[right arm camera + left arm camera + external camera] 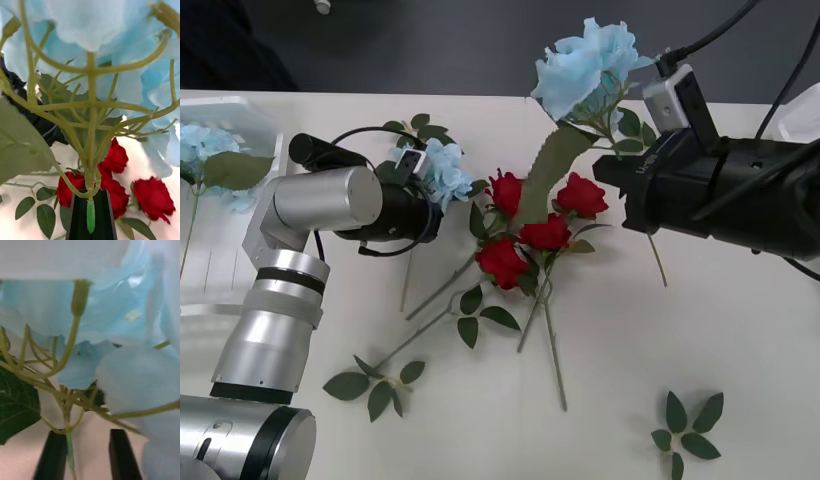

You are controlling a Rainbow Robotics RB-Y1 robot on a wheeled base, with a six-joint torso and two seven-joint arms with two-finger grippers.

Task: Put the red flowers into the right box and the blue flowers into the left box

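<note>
Right gripper: black fingers pressed together on the thin green stem of a blue flower cluster; cluster held up above the table's far side, its big leaf hanging toward the roses.
Left gripper: black fingers parted, narrow gap; stem of a second blue cluster standing between them, close against one finger; contact hard to judge.
Second blue cluster: low at the table, just left of the roses, in front of the left wrist.
Third blue cluster: lying in the left box at the table's left edge, big green leaf across it.
Red flowers: four roses bunched at table centre, heads touching or nearly so, stems running toward the near edge.
Right box: white corner at the far right edge, behind the right arm.
Loose leaf sprigs: one near the right front, another near the left front beside the left arm.
Table: white.
</note>
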